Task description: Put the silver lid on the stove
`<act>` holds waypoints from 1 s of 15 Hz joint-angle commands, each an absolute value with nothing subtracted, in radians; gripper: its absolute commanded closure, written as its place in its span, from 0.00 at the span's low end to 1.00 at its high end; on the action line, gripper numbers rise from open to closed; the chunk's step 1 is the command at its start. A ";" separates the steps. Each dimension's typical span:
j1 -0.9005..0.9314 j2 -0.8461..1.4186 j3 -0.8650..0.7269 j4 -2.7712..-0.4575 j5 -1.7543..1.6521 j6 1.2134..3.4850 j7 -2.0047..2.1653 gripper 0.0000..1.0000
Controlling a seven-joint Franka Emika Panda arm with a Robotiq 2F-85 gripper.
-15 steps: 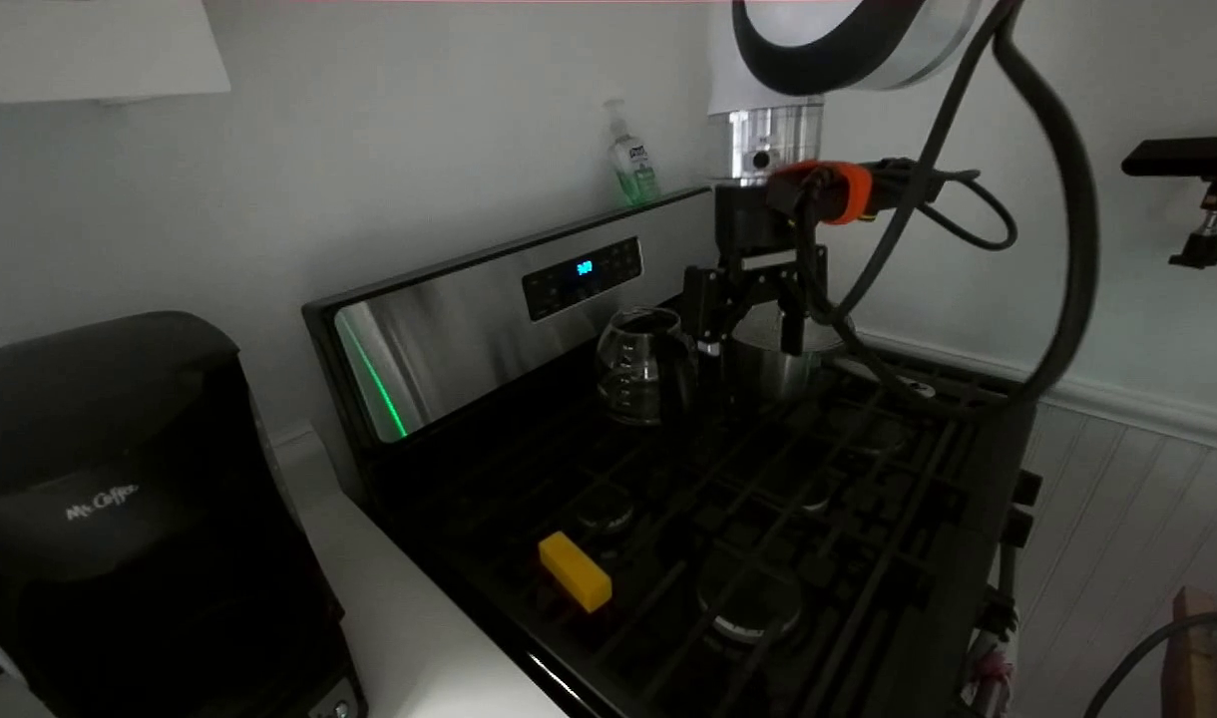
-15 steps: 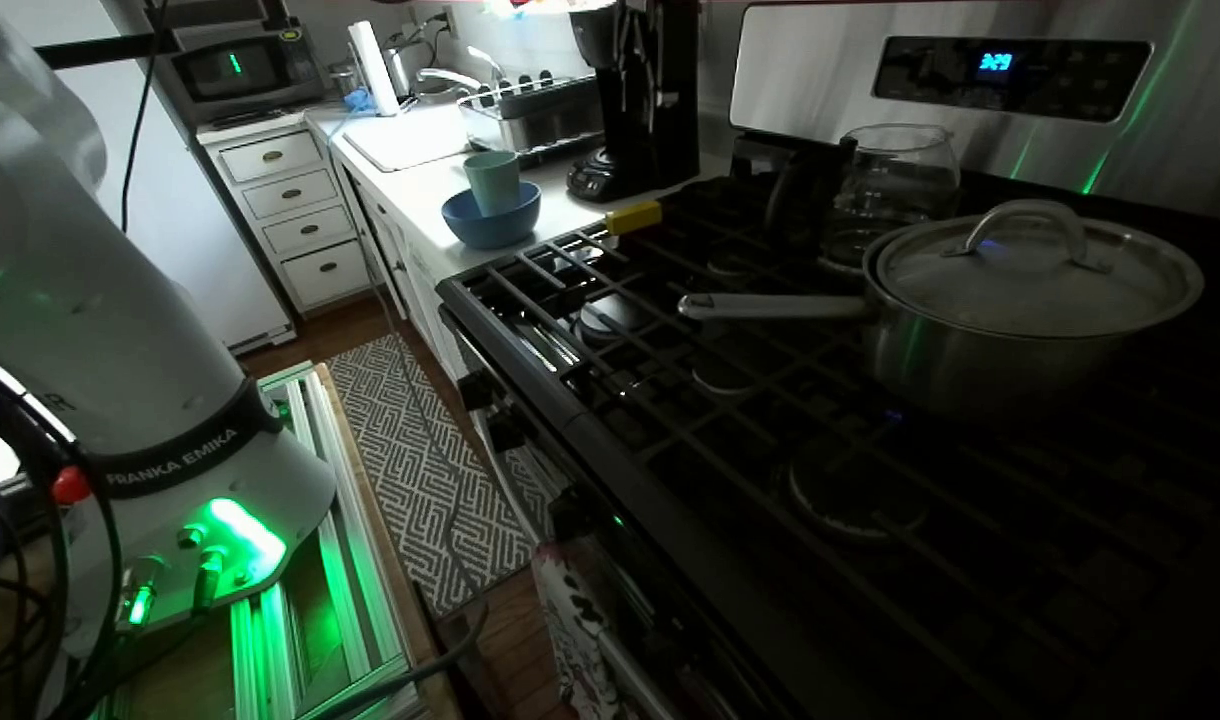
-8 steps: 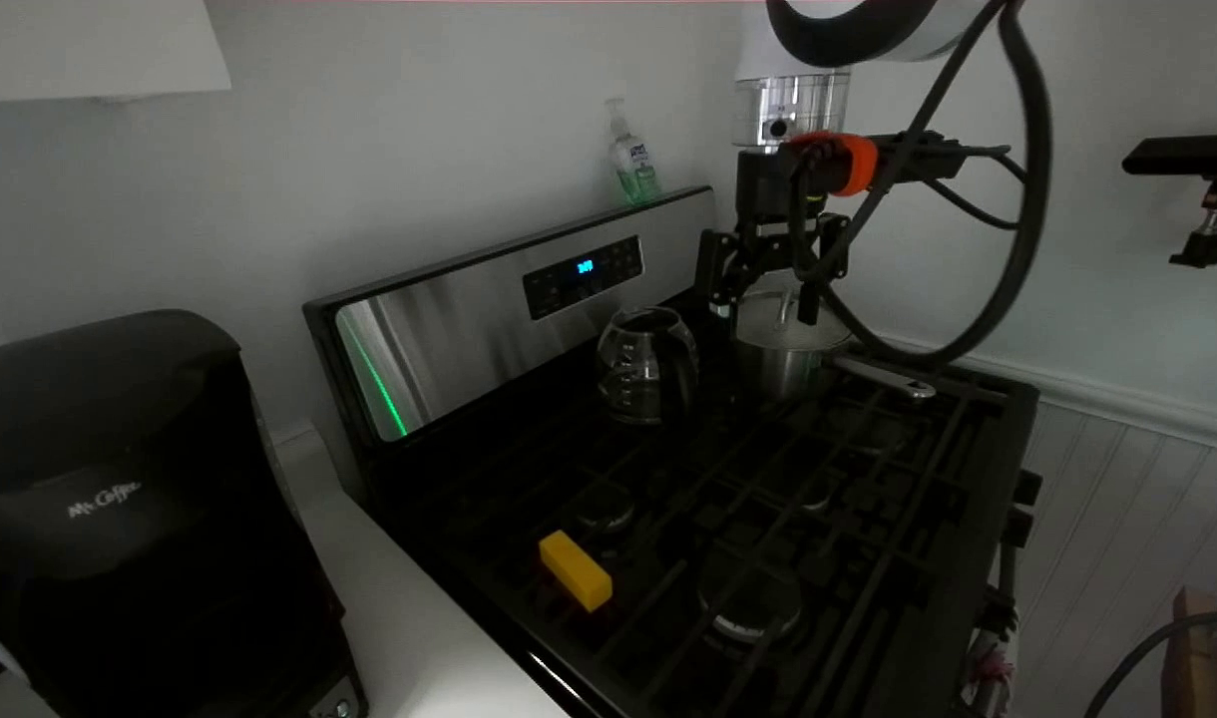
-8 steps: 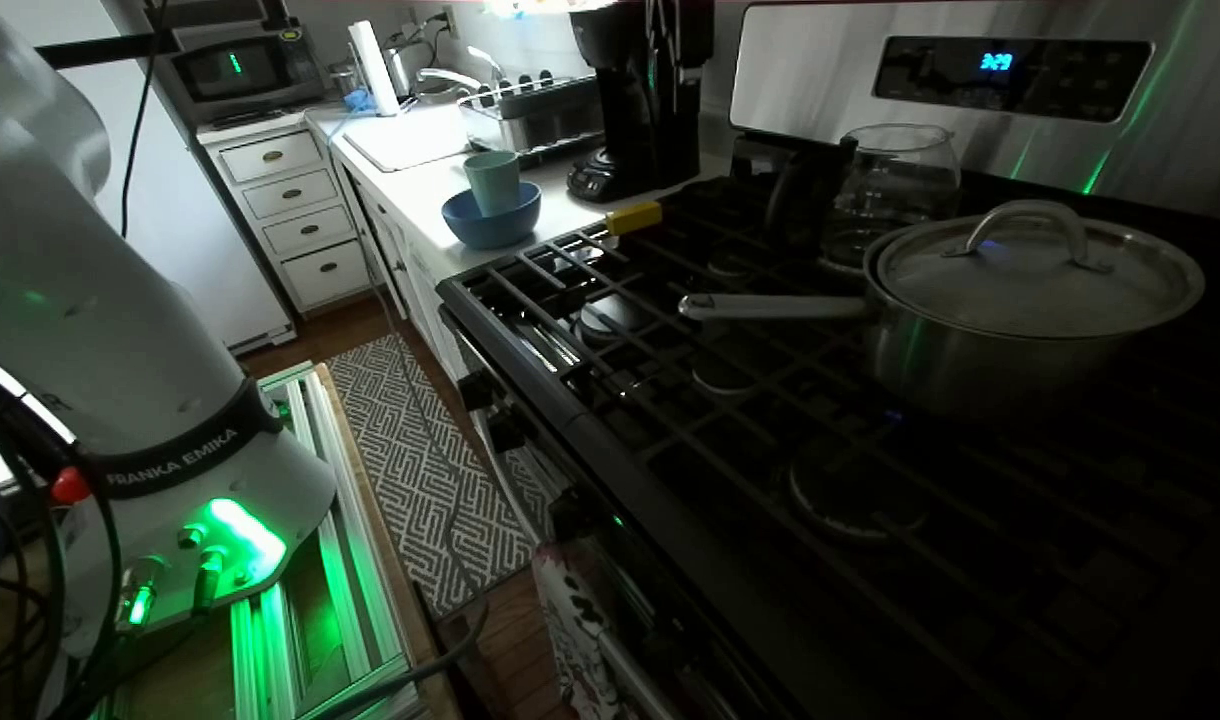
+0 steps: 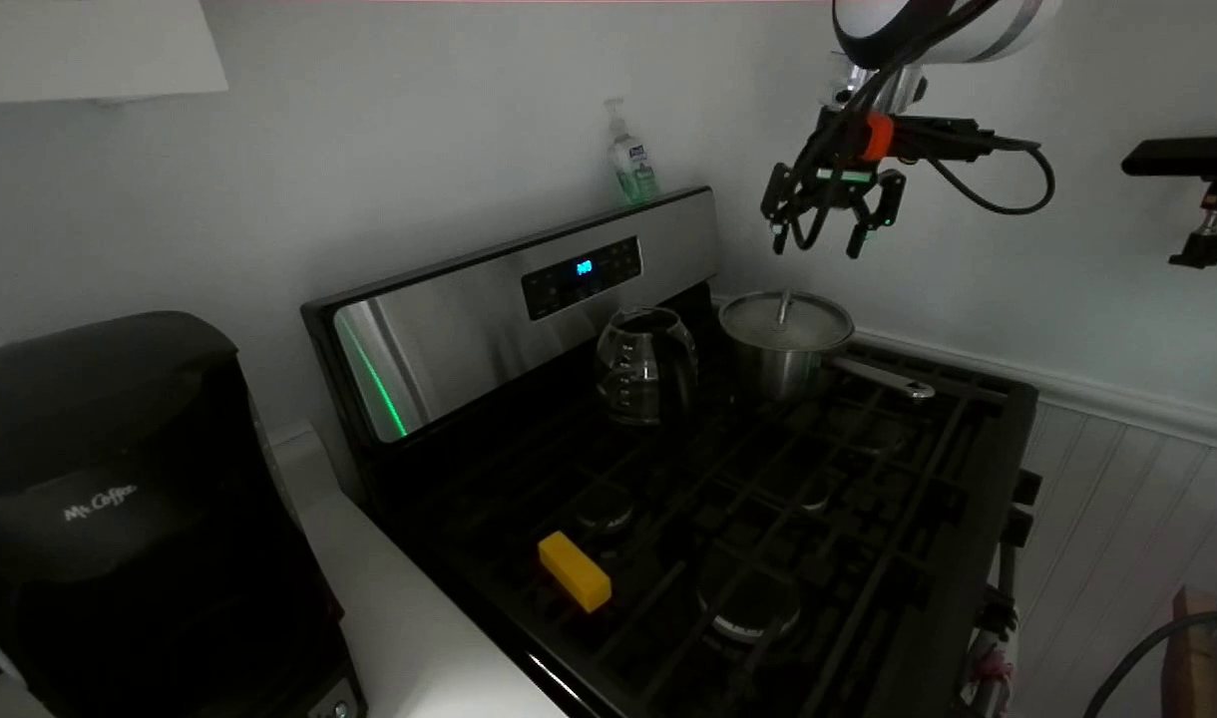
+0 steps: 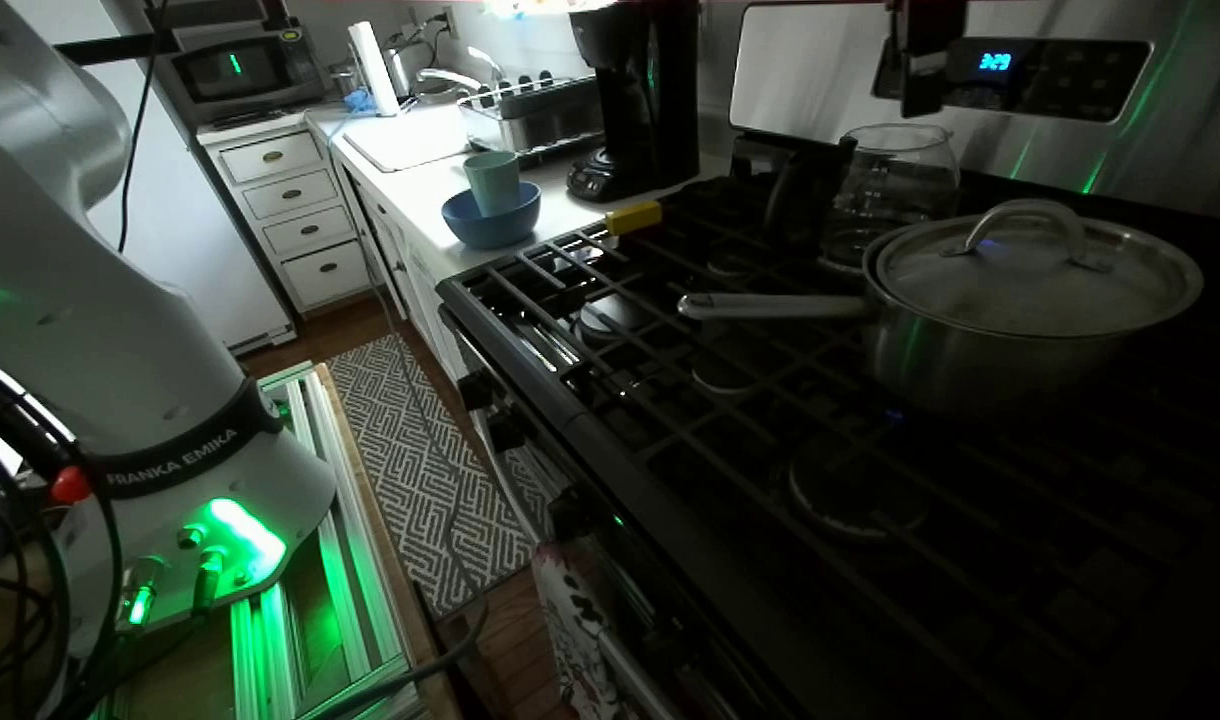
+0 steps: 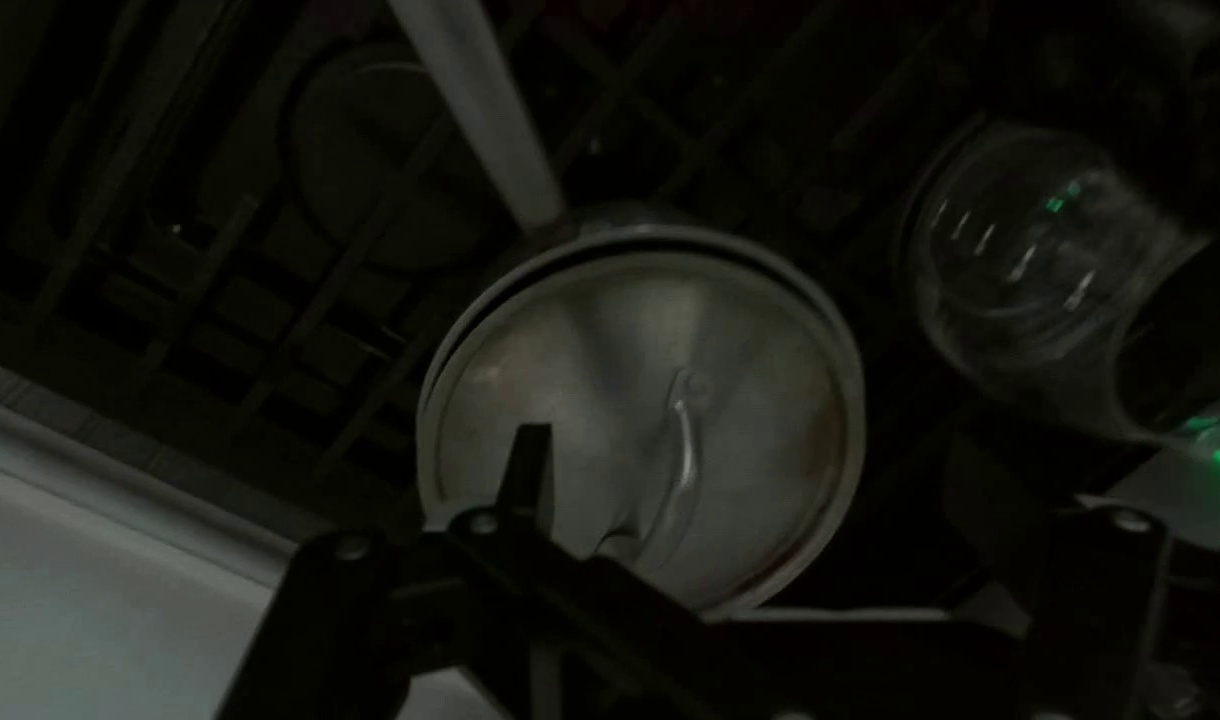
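Lid [image 5: 790, 327] rests on the pot [image 5: 783, 373], well below the hand [image 5: 817, 251].

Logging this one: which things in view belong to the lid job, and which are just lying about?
Job:
silver lid, resting on the silver pot
stove
gripper, open above the lid

Lying about:
yellow block
glass carafe
coffee maker
blue bowl
green cup
pump bottle

We list the lid [image 6: 1030, 290] as silver; the stove [image 5: 668, 479], black, with a silver back panel [image 5: 469, 339] and blue display [image 6: 996, 62]; the gripper [image 5: 817, 249], black; the strap [image 5: 878, 137], orange; the block [image 5: 575, 571], yellow; the bowl [image 6: 492, 228], blue; the cup [image 6: 493, 183], pale green. We identify the rug [image 6: 415, 450] by its angular, maze-like pattern in grey and white.
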State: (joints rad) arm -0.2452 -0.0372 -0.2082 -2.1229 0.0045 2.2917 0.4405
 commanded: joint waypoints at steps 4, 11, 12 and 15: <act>-0.245 0.166 -0.256 -1.946 -0.087 2.272 0.710 0.00; -0.213 0.317 -0.273 -1.835 -0.070 2.274 0.779 0.00; -0.212 0.335 -0.276 -1.817 -0.070 2.260 0.783 0.00; -0.204 0.367 -0.288 -1.776 -0.077 2.221 0.791 0.32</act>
State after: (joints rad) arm -0.2248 0.3211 -0.2638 -1.8497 -0.0602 2.2833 0.7576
